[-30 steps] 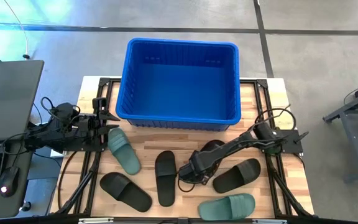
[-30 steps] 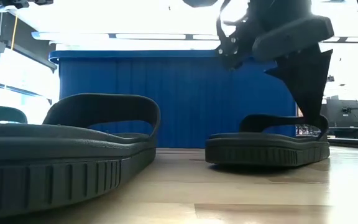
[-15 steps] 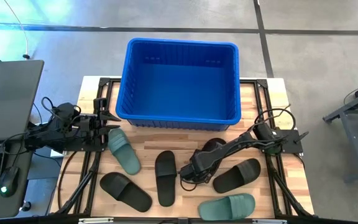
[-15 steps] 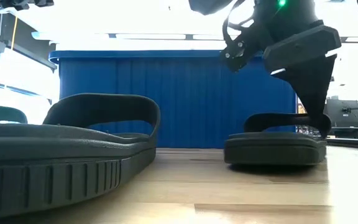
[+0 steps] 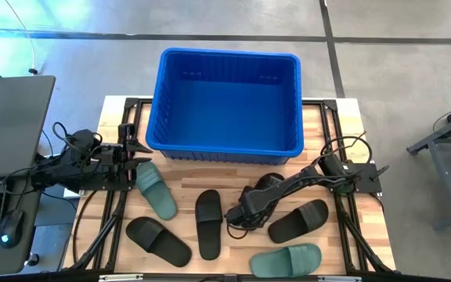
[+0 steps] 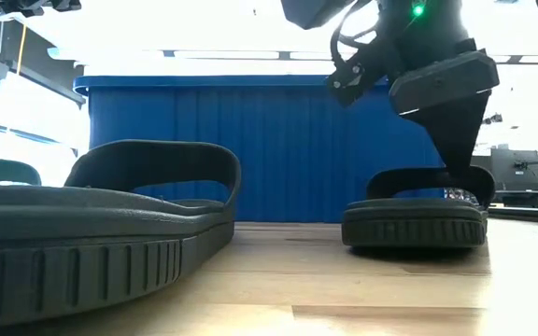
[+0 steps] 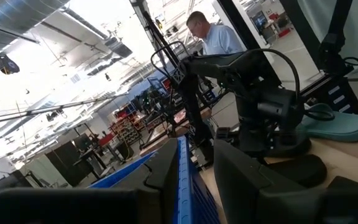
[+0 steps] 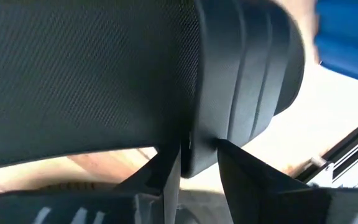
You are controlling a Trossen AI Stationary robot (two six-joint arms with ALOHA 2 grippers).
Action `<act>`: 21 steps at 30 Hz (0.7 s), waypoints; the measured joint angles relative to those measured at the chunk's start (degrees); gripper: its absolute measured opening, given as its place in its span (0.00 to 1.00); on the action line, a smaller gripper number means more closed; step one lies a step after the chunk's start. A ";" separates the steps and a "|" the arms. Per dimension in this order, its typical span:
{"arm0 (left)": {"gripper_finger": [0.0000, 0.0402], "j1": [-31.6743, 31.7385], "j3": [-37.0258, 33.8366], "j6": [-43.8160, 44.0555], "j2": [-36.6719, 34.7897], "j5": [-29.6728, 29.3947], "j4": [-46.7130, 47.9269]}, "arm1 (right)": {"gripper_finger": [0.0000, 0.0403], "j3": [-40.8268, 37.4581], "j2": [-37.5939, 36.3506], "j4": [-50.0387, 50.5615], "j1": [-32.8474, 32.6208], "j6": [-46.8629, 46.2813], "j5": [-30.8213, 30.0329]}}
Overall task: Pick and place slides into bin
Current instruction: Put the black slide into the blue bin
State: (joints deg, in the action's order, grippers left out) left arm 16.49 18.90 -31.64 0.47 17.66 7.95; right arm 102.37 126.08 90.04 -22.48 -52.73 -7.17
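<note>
So far no slides are binned: bin [image 5: 225,102] empty, right gripper's part-open fingers at one black slide [image 8: 247,93].

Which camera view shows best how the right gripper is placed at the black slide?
The right wrist view: the right gripper has its fingers part open at the black slide's strap. The low view shows it from the side; the high view mostly hides it under the arm; the left wrist view shows it far off.
</note>
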 joint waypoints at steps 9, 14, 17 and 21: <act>0.22 0.00 0.00 0.01 0.00 0.01 -0.01 | 0.24 -0.13 0.00 -0.11 0.00 -0.68 -11.21; 0.22 0.00 0.00 0.02 0.00 0.04 -0.01 | 0.24 -0.13 0.00 -0.08 0.34 -2.51 -10.62; 0.22 0.00 0.00 0.04 0.00 0.04 -0.03 | 0.24 -0.13 0.00 -0.07 0.41 -2.49 -11.27; 0.22 0.00 0.00 0.04 0.00 0.06 -0.03 | 0.24 -0.13 0.00 -0.06 0.46 -2.51 -12.43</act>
State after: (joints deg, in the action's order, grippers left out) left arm 16.49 18.90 -31.59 0.47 17.72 7.92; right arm 102.24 126.08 89.97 -22.02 -55.24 -19.60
